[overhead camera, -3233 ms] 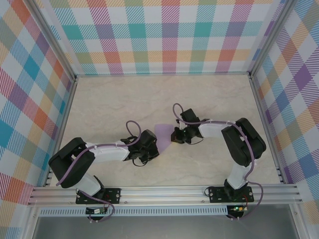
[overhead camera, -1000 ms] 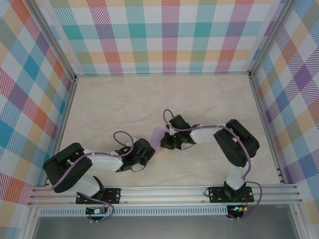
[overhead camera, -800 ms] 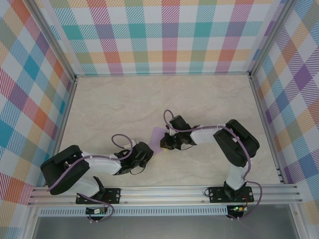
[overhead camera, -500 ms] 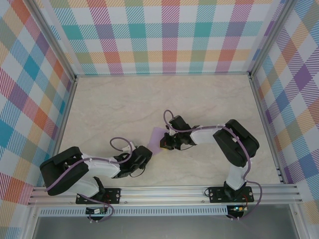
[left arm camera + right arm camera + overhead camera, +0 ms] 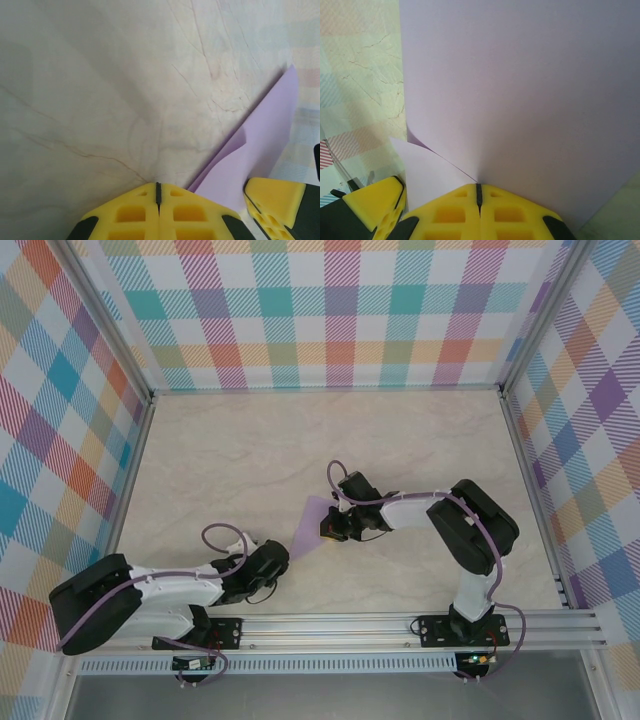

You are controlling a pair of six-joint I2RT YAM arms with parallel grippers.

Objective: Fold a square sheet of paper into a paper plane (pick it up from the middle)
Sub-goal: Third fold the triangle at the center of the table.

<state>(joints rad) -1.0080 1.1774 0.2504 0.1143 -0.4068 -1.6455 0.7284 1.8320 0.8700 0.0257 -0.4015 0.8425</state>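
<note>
Marbled beige tabletop [image 5: 250, 450] and plaid walls [image 5: 340, 310] noted. Square sheet of paper [image 5: 308, 528] pinched by right gripper [image 5: 477, 187]; left gripper [image 5: 157, 186] clenched alongside.

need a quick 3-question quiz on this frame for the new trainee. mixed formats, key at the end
1. True or false: the left gripper and the right gripper both have their jaws shut.
2. Seen from the top camera, where is the square sheet of paper over the table? A) between the two gripper tips, B) against the far wall, C) beside the right arm's base.
3. Fill in: in its own wrist view, the paper runs straight into the seam between the ____ gripper's fingers.

Key: 1 true. 2 A. 3 right.
</note>
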